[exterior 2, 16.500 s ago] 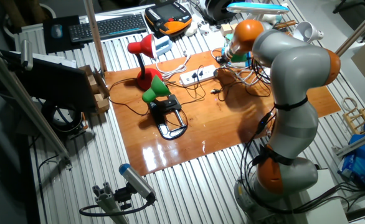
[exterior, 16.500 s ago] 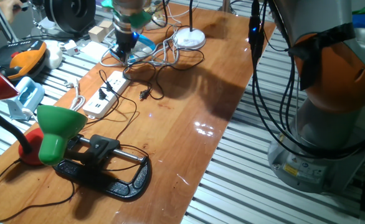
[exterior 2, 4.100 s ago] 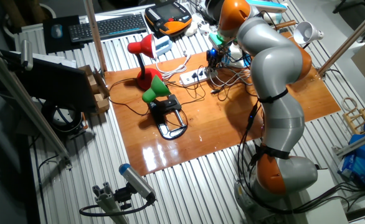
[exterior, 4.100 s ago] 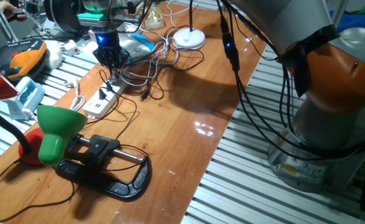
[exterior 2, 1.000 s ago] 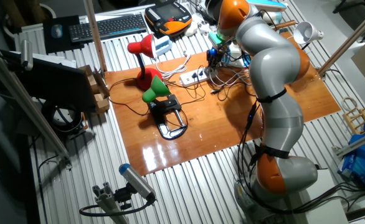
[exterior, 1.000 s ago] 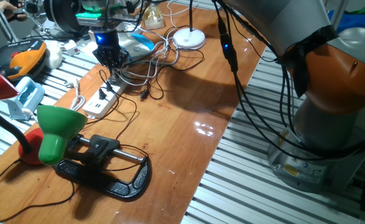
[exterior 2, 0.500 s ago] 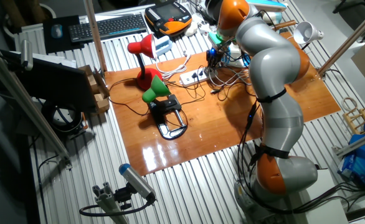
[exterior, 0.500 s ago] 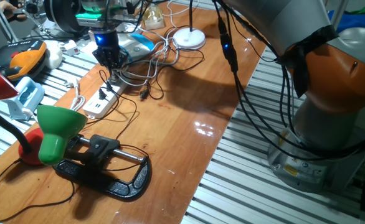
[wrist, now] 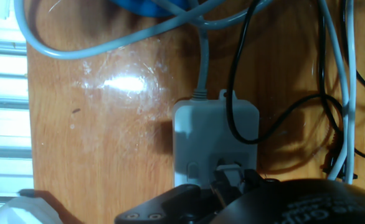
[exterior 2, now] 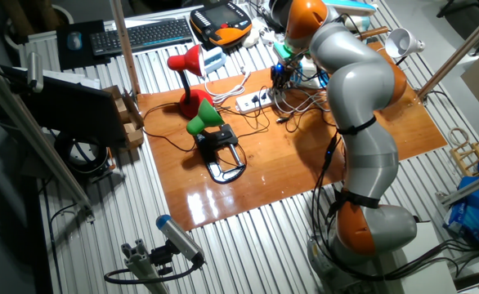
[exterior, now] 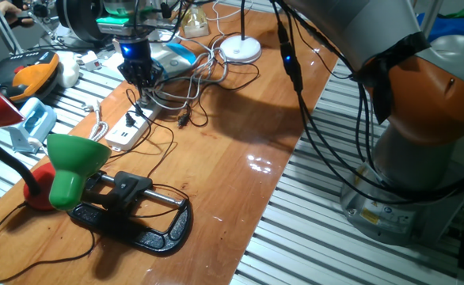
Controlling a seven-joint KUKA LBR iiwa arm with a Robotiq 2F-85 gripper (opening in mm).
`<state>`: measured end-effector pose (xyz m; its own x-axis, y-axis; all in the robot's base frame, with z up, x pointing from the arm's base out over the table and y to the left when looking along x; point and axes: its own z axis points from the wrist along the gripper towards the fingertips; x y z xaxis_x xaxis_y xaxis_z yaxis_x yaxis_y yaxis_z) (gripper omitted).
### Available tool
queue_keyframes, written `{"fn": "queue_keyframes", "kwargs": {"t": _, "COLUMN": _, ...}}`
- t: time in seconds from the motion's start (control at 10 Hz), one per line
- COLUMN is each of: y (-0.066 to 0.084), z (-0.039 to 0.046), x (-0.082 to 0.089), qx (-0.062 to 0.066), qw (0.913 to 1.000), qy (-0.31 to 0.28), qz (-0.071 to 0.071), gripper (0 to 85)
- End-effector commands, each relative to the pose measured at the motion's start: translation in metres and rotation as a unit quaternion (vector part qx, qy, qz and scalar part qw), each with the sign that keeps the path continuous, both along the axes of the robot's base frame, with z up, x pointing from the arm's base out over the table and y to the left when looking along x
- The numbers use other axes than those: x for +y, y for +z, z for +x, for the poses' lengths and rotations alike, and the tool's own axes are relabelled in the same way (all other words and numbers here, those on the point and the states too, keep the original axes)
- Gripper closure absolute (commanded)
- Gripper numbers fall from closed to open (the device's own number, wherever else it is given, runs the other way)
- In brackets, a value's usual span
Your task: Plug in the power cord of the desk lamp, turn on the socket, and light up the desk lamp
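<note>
Honestly no readable labels or brand marks anywhere. Gripper [exterior: 142, 77] sits low over the far end of the socket [exterior: 134, 120], fingers crowding the end outlet in the hand view; a small white piece shows between them, but can't tell if they're clamped or loose. Power cord [exterior: 204, 67] tangles beside it. Desk lamp [exterior: 240, 48] stands near the table's far edge.
</note>
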<state>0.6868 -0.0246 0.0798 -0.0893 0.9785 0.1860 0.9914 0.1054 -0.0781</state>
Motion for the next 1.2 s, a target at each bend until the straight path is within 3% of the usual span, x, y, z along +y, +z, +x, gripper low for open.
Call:
{"fn": "queue_keyframes", "kwargs": {"t": 0.0, "y": 0.002, "z": -0.0002, "x": 0.0, "qx": -0.001, "qw": 1.0, "qy": 0.001, "qz": 0.0, "gripper": 85.0}}
{"fn": "queue_keyframes", "kwargs": {"t": 0.2, "y": 0.011, "z": -0.001, "x": 0.001, "qx": -0.008, "qw": 0.9999, "qy": 0.005, "qz": 0.014, "gripper": 85.0}}
{"fn": "queue_keyframes", "kwargs": {"t": 0.3, "y": 0.02, "z": -0.003, "x": 0.001, "qx": -0.009, "qw": 0.9998, "qy": 0.008, "qz": 0.015, "gripper": 85.0}}
{"fn": "queue_keyframes", "kwargs": {"t": 0.4, "y": 0.029, "z": -0.0066, "x": 0.001, "qx": -0.021, "qw": 0.9996, "qy": 0.018, "qz": 0.006, "gripper": 85.0}}
{"fn": "queue_keyframes", "kwargs": {"t": 0.6, "y": 0.047, "z": -0.0053, "x": -0.001, "qx": -0.035, "qw": 0.9987, "qy": 0.036, "qz": 0.002, "gripper": 85.0}}
{"fn": "queue_keyframes", "kwargs": {"t": 0.7, "y": 0.051, "z": -0.0069, "x": -0.003, "qx": -0.048, "qw": 0.9977, "qy": 0.049, "qz": -0.008, "gripper": 85.0}}
{"fn": "queue_keyframes", "kwargs": {"t": 0.9, "y": 0.052, "z": -0.0068, "x": -0.004, "qx": -0.062, "qw": 0.9959, "qy": 0.061, "qz": -0.025, "gripper": 85.0}}
{"fn": "queue_keyframes", "kwargs": {"t": 1.1, "y": 0.046, "z": -0.0041, "x": -0.005, "qx": -0.064, "qw": 0.9951, "qy": 0.07, "qz": -0.028, "gripper": 85.0}}
